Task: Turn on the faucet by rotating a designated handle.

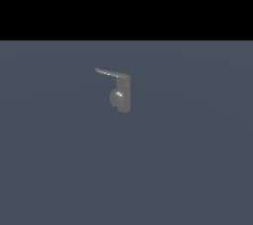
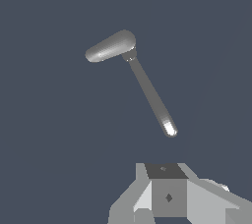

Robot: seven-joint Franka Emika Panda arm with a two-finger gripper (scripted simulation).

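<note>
The faucet (image 1: 123, 94) is a small dull-grey post standing on the flat grey-blue floor (image 1: 59, 169), with a round shiny bulge (image 1: 117, 96) on its side. From the post's top the handle (image 1: 109, 73), a thin tapering lever, reaches toward the exterior view's left. The arm does not show in the exterior view. In the wrist view the handle (image 2: 110, 46) appears as a thick grey stub, and the faucet's body runs from it to a bright tip close to my gripper (image 2: 165, 170). The gripper is apart from the handle and holds nothing. Its jaws are cut off by the frame edge.
A plain grey-blue floor surrounds the faucet on all sides, with a black band above it in the exterior view. No other objects show.
</note>
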